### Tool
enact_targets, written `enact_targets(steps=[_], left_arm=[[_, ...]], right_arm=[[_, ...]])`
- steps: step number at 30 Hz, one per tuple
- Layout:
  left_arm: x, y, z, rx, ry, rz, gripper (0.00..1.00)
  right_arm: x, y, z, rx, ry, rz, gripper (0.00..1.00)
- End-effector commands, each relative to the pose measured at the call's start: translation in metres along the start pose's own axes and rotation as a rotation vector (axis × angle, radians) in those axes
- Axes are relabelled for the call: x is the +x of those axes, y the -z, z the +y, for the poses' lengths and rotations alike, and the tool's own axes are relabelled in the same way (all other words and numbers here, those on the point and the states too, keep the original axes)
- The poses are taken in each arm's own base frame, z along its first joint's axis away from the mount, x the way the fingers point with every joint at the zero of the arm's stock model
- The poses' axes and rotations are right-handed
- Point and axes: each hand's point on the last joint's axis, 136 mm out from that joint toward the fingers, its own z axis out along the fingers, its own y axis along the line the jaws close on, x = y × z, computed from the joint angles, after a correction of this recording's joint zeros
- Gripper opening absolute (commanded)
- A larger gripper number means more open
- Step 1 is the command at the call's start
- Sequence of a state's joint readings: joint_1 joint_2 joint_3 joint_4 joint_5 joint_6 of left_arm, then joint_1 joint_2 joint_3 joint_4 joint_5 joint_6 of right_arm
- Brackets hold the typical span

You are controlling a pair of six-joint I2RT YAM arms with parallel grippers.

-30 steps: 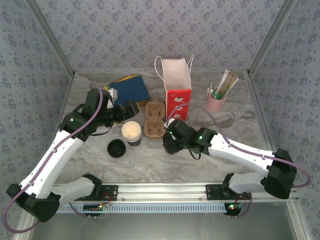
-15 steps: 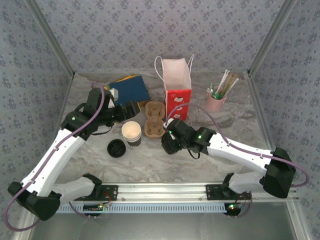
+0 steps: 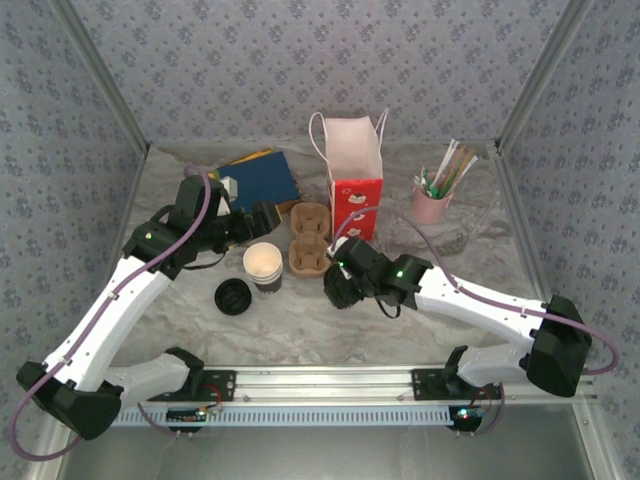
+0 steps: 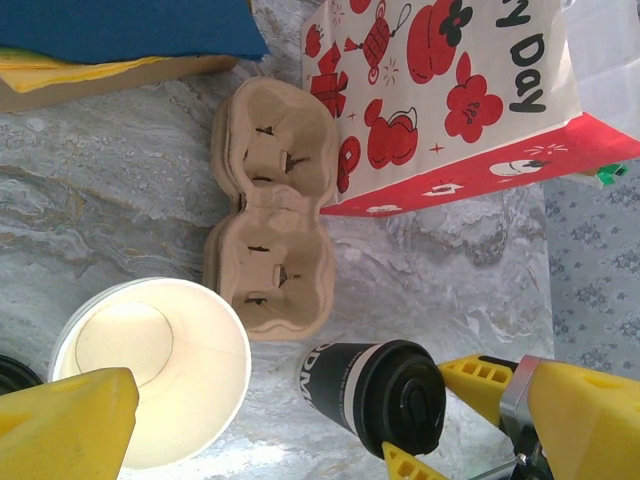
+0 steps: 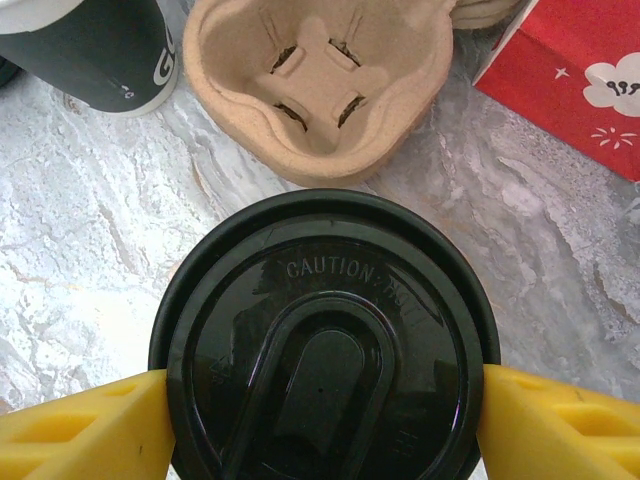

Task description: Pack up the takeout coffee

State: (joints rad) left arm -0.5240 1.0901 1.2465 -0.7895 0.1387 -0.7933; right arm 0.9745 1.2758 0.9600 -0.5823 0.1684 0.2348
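Marbled grey table (image 3: 300, 325) lies under me, with patterned walls around it. Seen from above, the coffee (image 4: 385, 395) is near the table's middle, at 5 o'clock from the carrier (image 3: 308, 240) and 3 o'clock from the open cup (image 3: 263, 265). It is a small cup with a black wall, a pale band round it and white lettering, capped by a round black lid (image 5: 325, 340). That lid is glossy, with a raised rim, a long oval recess, and CAUTION embossed toward its 12 o'clock edge.

My right gripper (image 5: 325, 400) is clamped on the coffee: one yellow finger presses the lid's rim at 9 o'clock, the other at 3 o'clock. My left gripper (image 3: 262, 222) hangs spread wide with nothing in it, at 12 o'clock from the open cup.

From my right wrist the lid covers the cup's wall and foot, so I cannot tell whether it rests on the table or is lifted. The frame cuts off the lid's 6 o'clock edge. Only part of the wall lettering can be read. The bag (image 3: 355, 185), at 12 o'clock from the coffee, is cropped in both wrist views.
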Motion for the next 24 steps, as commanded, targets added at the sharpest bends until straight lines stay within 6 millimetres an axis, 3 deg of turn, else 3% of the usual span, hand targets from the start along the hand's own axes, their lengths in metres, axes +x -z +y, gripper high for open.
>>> enact_targets(steps=[1,24], left_arm=[[-0.002,0.002,-0.007,0.020,-0.020,-0.002,1.00],[-0.004,0.000,-0.009,0.022,-0.020,0.002,1.00]], right_arm=[[0.008,0.003,-0.007,0.021,0.000,0.020,0.76],[0.020,-0.007,-0.003,0.002,-0.008,0.061,0.78]])
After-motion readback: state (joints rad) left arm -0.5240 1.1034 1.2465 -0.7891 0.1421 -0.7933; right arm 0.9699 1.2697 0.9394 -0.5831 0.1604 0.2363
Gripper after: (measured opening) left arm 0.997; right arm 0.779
